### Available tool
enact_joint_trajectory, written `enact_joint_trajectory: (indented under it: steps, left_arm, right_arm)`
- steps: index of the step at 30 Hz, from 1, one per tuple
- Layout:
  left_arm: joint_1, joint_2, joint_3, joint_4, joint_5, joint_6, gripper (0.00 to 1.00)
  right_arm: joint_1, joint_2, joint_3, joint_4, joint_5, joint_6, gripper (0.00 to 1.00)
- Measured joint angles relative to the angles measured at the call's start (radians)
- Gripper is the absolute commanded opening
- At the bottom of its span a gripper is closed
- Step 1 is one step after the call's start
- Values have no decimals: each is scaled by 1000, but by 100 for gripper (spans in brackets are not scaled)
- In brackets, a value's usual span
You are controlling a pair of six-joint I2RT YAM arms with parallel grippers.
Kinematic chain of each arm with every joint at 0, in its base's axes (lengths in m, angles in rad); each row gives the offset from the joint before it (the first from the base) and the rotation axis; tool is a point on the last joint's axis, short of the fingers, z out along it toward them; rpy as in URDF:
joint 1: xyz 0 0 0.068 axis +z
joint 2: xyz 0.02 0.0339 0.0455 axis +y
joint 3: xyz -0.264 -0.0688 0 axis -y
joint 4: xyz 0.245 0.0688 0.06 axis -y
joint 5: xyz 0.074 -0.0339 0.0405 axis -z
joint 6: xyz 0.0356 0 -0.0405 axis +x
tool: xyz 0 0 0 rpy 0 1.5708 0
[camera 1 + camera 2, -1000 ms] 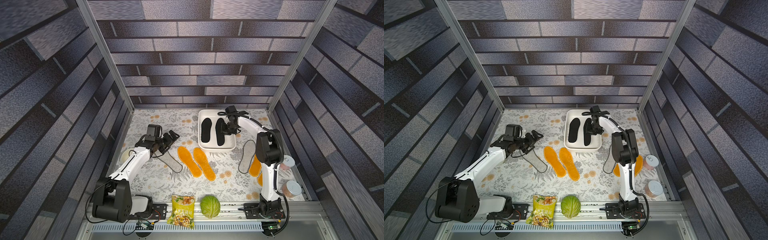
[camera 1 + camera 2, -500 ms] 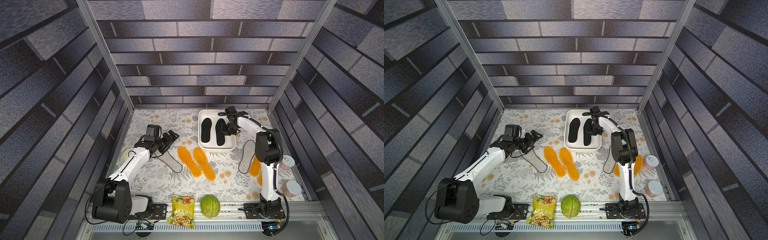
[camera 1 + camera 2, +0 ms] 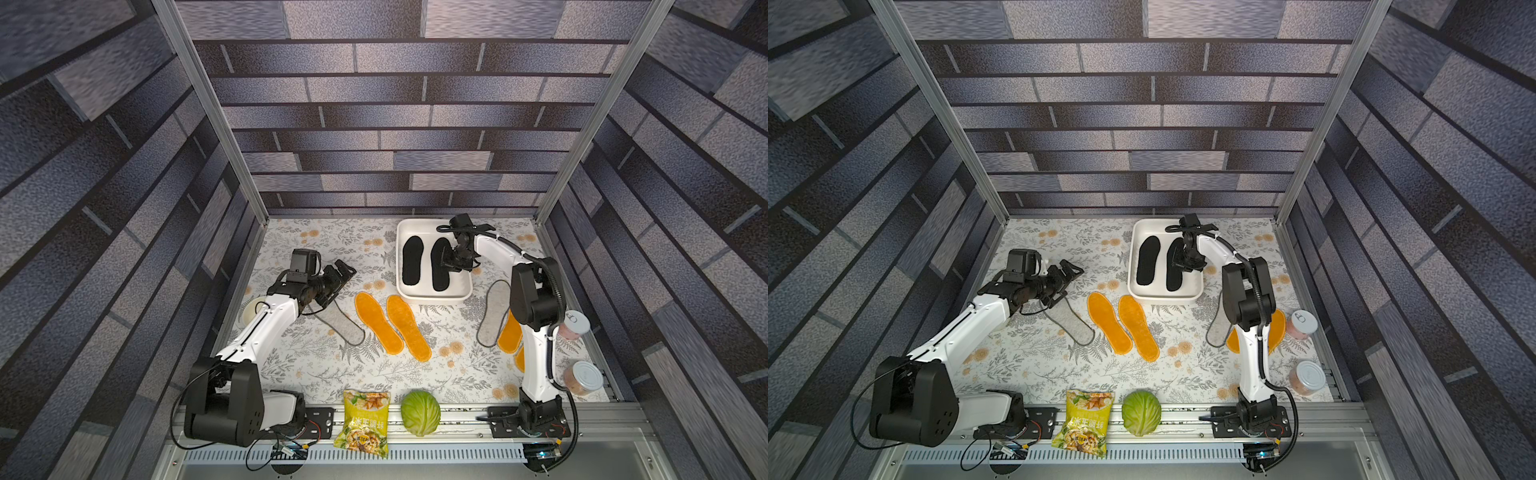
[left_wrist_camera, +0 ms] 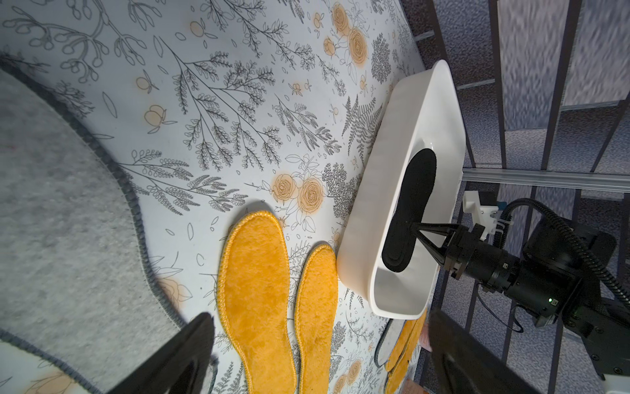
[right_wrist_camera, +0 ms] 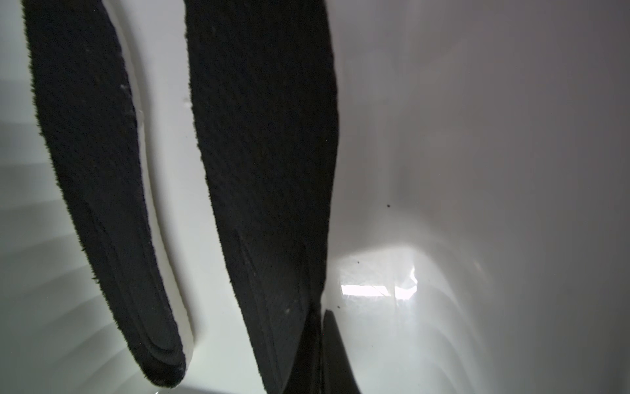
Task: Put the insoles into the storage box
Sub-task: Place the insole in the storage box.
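Since two of the eight insoles already sit inside the storage box (image 3: pixel 434 296), at the upper right of the desk (image 3: pixel 332 374) in both top views, the task looks about a quarter done. The held black insole (image 3: pixel 439 272) occupies the right half of the box. The right end effector (image 4: pixel 412 226) has its jaws pinched together on that insole's edge, low between the box walls. The other black insole (image 3: pixel 412 261) lies flat beside it with nothing gripping it. I judge this placement nearly finished, lacking only the release. Six insoles are left on the desk. An orange pair (image 3: pixel 378 322) lies side by side just below the box's lower left corner, with a grey insole (image 3: pixel 347 328) to their left. At the right of the frame lies another grey insole (image 3: pixel 492 313), with two more orange ones (image 3: pixel 510 336) partly hidden behind the right arm. The left end effector (image 3: pixel 344 272) hangs with its jaws wide apart and empty, above the upper end of the left-hand grey insole, touching nothing as far as can be told.
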Motion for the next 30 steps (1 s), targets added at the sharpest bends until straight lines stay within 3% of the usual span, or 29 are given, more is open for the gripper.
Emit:
enact_joint_trajectory:
  steps: [5, 30]
  left_arm:
    - [0, -1, 0, 0, 0, 0, 100]
    - [0, -23, -6, 0, 0, 0, 100]
  right_arm:
    - [0, 4, 0, 0, 3, 9, 19]
    - [0, 7, 32, -5, 22, -11, 52]
